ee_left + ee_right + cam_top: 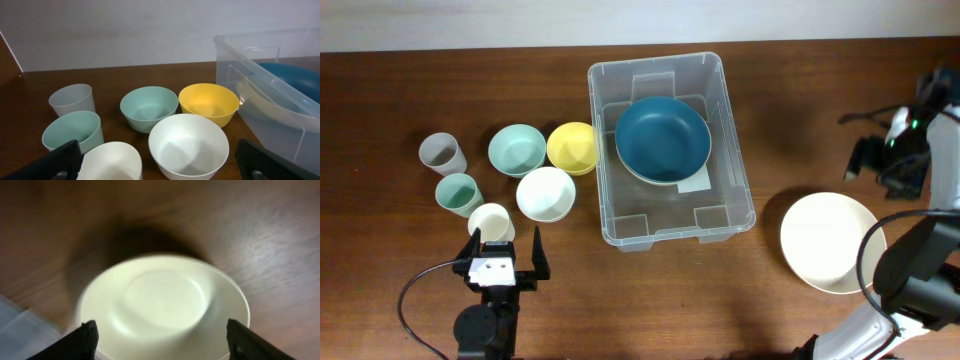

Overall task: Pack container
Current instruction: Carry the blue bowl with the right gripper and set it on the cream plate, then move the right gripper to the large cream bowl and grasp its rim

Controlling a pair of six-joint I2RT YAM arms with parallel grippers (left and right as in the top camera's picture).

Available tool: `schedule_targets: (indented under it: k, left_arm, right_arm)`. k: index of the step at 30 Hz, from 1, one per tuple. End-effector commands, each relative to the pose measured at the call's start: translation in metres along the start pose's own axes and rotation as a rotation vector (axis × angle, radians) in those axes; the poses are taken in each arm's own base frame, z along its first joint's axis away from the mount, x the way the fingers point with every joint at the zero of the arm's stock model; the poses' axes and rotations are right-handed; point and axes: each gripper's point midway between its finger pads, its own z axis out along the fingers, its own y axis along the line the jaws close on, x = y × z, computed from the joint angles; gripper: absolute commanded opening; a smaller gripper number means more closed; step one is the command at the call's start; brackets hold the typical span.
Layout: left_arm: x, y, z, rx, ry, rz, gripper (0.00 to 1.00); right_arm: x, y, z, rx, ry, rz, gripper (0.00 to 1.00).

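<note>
The clear plastic container (735, 170) stands mid-table with a dark blue bowl (662, 138) inside, resting on a cream dish. The container also shows in the left wrist view (265, 65). My left gripper (506, 262) is open and empty near the front edge, just in front of a cream cup (492, 222) and a white bowl (545, 193); in the left wrist view (160, 165) both lie ahead of its fingers. My right gripper (855, 150) is open and empty above the table, right of the container. In the blurred right wrist view (162, 342) a cream plate (160, 300) lies below its fingers.
Left of the container are a yellow bowl (572, 147), a teal bowl (516, 150), a grey cup (442, 153) and a teal cup (458, 193). The cream plate (830, 242) lies at front right. A cable loops beside the left arm.
</note>
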Motion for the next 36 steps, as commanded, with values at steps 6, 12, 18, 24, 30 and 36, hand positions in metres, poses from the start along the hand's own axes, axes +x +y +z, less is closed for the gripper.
schedule_targets:
  k: [6,12,18,24,30,36]
  left_arm:
    - [0.003,-0.001,0.001,0.007,0.003,0.016,0.99]
    - [0.003,-0.001,0.001,0.007,0.003,0.016,0.99]
    - [0.003,-0.001,0.001,0.007,0.003,0.016,0.99]
    - [0.003,-0.001,0.001,0.007,0.003,0.016,0.99]
    - [0.003,-0.001,0.001,0.007,0.003,0.016,0.99]
    - [0.003,-0.001,0.001,0.007,0.003,0.016,0.99]
  right_arm:
    - [0.023,-0.053,0.077,-0.006,0.066,0.170,0.77]
    - [0.026,-0.055,0.101,-0.006,0.047,0.175,0.66]
    - [0.023,-0.055,0.109,-0.016,0.021,0.174,0.04]
    - [-0.001,-0.049,0.103,-0.059,-0.066,0.170,0.04]
    - [-0.048,-0.037,0.069,-0.189,-0.217,0.173,0.04]
    - [-0.098,0.004,-0.014,-0.428,-0.406,0.064,0.04]
